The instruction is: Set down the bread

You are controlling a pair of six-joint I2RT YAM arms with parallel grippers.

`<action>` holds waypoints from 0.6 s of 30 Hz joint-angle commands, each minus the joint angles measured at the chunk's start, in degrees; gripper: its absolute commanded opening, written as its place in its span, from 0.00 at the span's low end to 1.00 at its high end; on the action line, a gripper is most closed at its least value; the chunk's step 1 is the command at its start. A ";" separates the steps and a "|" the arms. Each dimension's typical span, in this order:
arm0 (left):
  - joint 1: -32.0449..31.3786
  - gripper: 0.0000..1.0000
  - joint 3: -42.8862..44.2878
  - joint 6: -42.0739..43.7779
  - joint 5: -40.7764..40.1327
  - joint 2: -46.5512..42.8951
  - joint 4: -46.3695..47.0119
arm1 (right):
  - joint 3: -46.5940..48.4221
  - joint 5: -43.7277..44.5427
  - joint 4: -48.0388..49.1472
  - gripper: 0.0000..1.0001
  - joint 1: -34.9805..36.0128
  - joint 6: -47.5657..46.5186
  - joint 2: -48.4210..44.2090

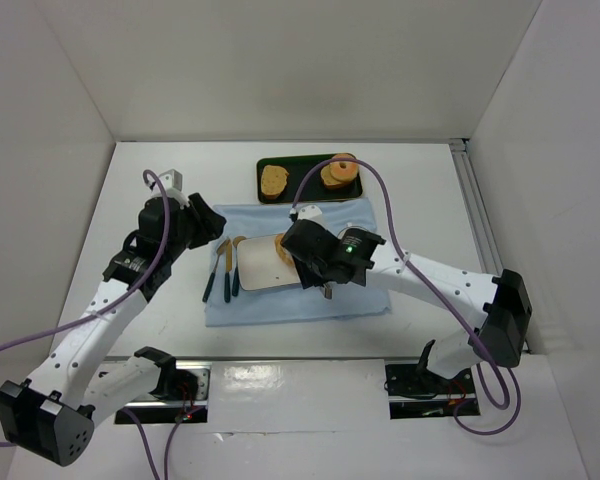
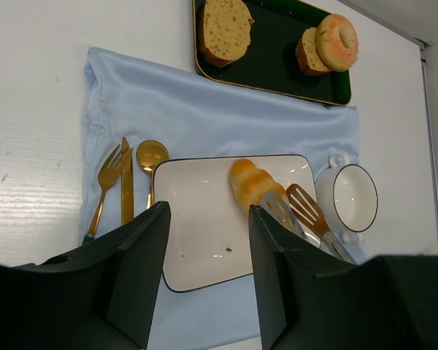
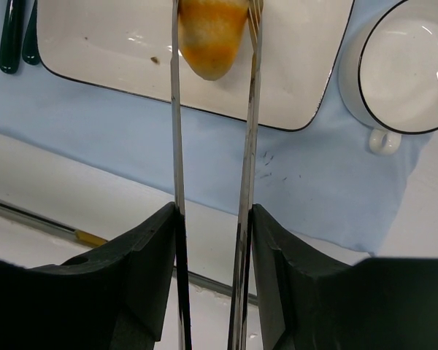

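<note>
Bread between tongs in right claw

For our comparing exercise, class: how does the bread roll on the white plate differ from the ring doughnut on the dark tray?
Shape: the bread roll is elongated and ridged; the doughnut is a ring. Place: the roll is on the white plate; the doughnut leans on a slice in the dark tray. State: tongs straddle the roll; no tool is near the doughnut. Both look baked and orange-toned.
</note>
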 commanded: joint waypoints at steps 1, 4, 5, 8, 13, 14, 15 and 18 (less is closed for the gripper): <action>-0.24 0.60 2.34 0.29 1.18 0.34 1.68 | 3.24 0.04 0.78 0.50 -0.72 -0.93 0.06; -0.24 0.60 2.34 0.29 1.18 0.34 1.68 | 3.24 -0.48 0.25 0.52 -0.73 -0.93 0.06; -0.24 0.60 2.34 0.29 1.18 0.34 1.68 | 3.24 -0.49 0.25 0.54 -0.73 -0.93 0.06; -0.24 0.60 2.34 0.29 1.18 0.34 1.68 | 3.24 -0.49 0.25 0.58 -0.73 -0.93 0.06; -0.24 0.60 2.34 0.29 1.18 0.34 1.68 | 3.24 -0.49 0.25 0.60 -0.73 -0.93 0.06; -0.24 0.60 2.34 0.29 1.18 0.34 1.68 | 3.24 -0.49 0.25 0.60 -0.73 -0.93 0.06; -0.24 0.60 2.34 -0.24 1.18 0.34 1.68 | 3.24 -0.49 0.25 0.60 -0.73 -0.93 0.06; -0.24 0.60 2.34 -0.24 1.18 0.34 1.68 | 3.24 0.03 -0.27 0.61 -0.73 -0.93 0.06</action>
